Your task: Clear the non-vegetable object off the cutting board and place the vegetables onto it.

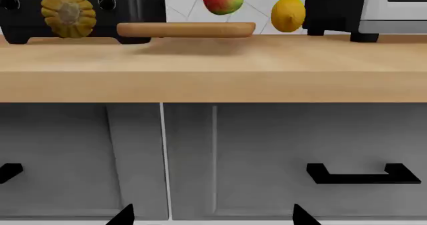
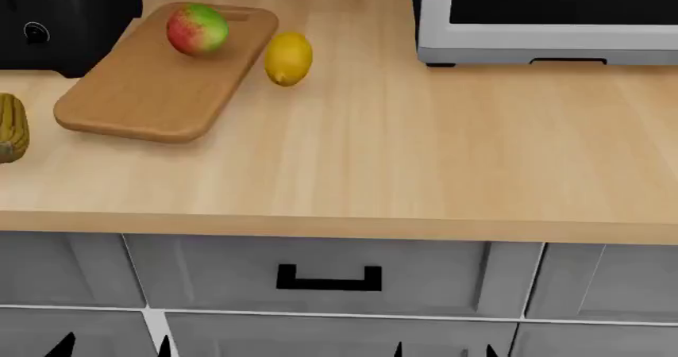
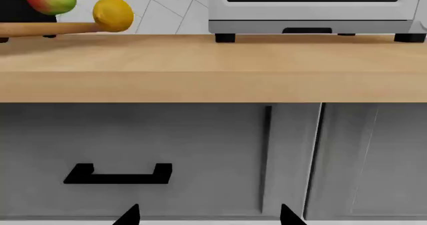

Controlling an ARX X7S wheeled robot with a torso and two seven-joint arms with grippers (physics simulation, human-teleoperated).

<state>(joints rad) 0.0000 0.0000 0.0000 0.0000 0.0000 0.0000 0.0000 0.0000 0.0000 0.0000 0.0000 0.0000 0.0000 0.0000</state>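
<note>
Wooden table [image 2: 424, 159] over grey drawers [image 2: 329, 282]. Microwave [image 2: 545, 20] at far right. Cutting board [image 2: 148, 79] angled at table's left. Ribbed squash [image 2: 11, 127] left of board, apart. Red-green fruit [image 2: 197, 29] on board's far end. Yellow oval [image 2: 288, 58] just beside board's right edge. Left claw [image 1: 213, 216] and right claw [image 3: 208, 216] spread apart, low before drawers, holding nothing.

- No text, label, brand, number or sign can be read in any of the three views.
- The black appliance [image 2: 63, 16] carries a round knob with no legible marking.
- The microwave [image 2: 545, 20] shows a dark door and pale frame, without lettering.
- The drawer fronts [image 2: 329, 274] ahead of both grippers are plain grey with black handles.
</note>
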